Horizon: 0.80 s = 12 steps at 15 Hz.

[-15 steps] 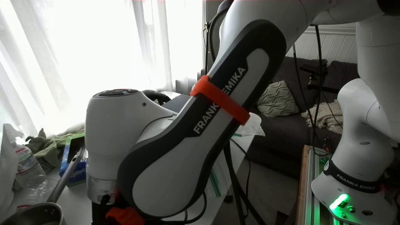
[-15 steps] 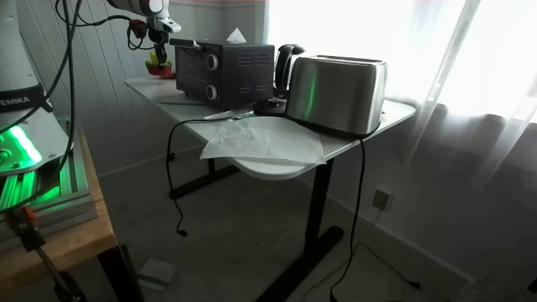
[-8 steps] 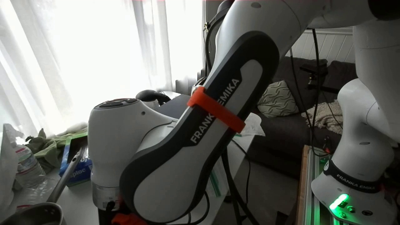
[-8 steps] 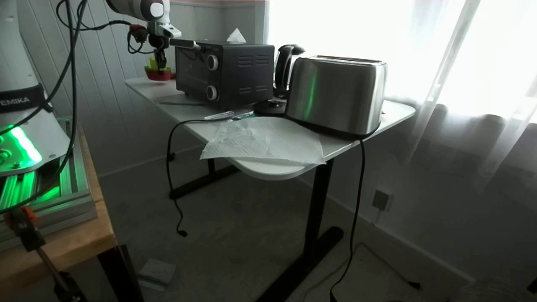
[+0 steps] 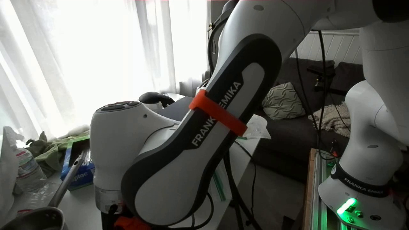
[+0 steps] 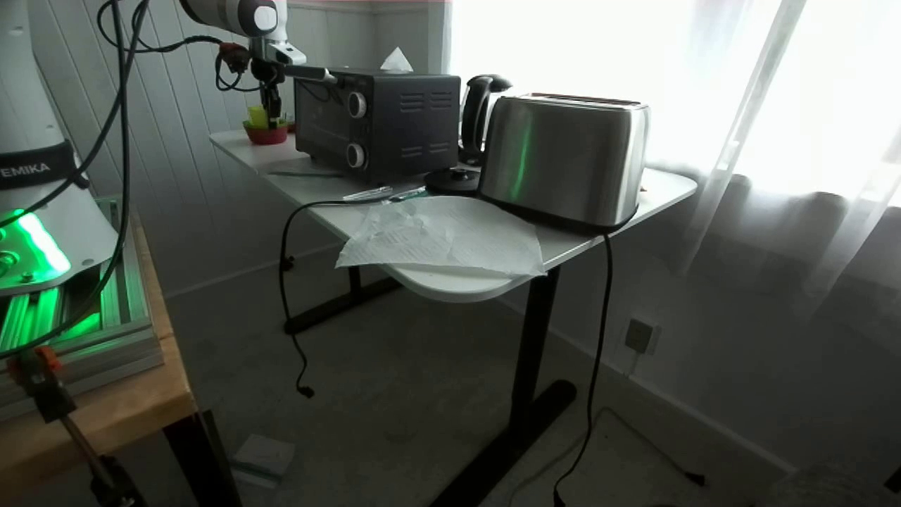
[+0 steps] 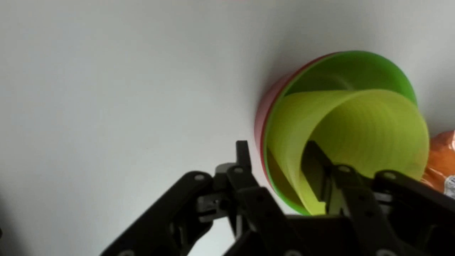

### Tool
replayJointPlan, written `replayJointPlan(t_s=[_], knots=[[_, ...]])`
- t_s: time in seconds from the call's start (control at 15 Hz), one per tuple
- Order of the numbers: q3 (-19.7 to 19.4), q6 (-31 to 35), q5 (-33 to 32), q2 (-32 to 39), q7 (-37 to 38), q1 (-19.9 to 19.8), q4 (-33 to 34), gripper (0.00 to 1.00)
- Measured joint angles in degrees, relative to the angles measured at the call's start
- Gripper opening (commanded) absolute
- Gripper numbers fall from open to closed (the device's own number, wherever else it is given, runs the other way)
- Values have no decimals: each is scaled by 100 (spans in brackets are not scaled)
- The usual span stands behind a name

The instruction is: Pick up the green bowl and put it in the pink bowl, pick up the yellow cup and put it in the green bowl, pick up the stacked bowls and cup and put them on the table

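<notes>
The pink bowl [image 6: 266, 136] rests on the white table [image 6: 310, 190] in an exterior view; its wall also shows in the wrist view [image 7: 261, 110]. The green bowl [image 7: 362, 69] is nested inside it. The yellow cup [image 7: 384, 131] leans tilted in the green bowl and stands above the rims in an exterior view [image 6: 256, 115]. My gripper [image 7: 279, 151] is open at the stack's near-left side. One finger is outside the bowls, apart from the pink wall, and the other is inside the cup's mouth. In an exterior view [image 5: 108, 220] the arm hides the stack.
A black oven [image 6: 380, 120] with a protruding handle [image 6: 310, 73] stands close beside the gripper. A toaster [image 6: 563, 158] and kettle [image 6: 479, 105] stand beyond it. An orange wrapper [image 7: 440, 156] lies against the stack's right. A pan [image 5: 38, 217], blue box [image 5: 78, 174] and bottle [image 5: 30, 167] are nearby.
The gripper and stack have moved down, from above the table to the bowl resting on it. The fingers now stand apart from the bowls' walls.
</notes>
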Motion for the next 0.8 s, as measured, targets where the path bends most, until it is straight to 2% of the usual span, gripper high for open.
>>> replayJointPlan(t_s=[0.2, 0.27, 0.53, 0.8], knots=[[7, 1, 0, -195, -106, -65, 15, 96], [18, 1, 0, -321, -177, -102, 0, 99], [251, -98, 97, -985, -748, -391, -198, 100], [669, -622, 523, -1646, -1959, -790, -431, 100]])
